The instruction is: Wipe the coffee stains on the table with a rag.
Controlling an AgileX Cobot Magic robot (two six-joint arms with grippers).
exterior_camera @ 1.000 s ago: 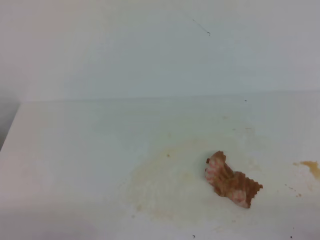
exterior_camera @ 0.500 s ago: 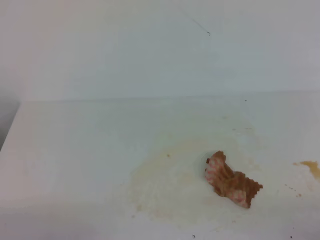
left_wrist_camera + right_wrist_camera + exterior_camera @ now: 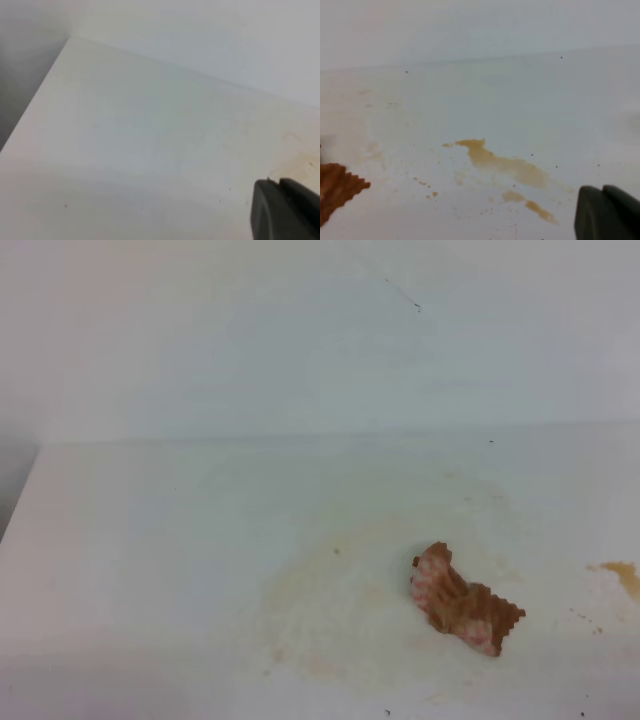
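The rag [image 3: 465, 602], a crumpled pink-and-white wad stained brown, lies loose on the white table [image 3: 150, 540] at the right rim of the large faint tan coffee stain [image 3: 330, 615]. A small amber blotch [image 3: 622, 575] sits further right. In the right wrist view this blotch [image 3: 505, 165] spreads mid-frame, with the rag's zigzag edge [image 3: 335, 187] at the far left. My right gripper [image 3: 601, 189] shows at the bottom right, shut and empty, well right of the rag. My left gripper [image 3: 277, 182] hovers over bare table, fingers together, holding nothing. Neither gripper appears in the exterior high view.
A pale wall [image 3: 320, 340] rises behind the table. The table's left edge [image 3: 22, 490] drops to a dark gap. Tiny dark specks dot the surface near the front edge [image 3: 388, 712].
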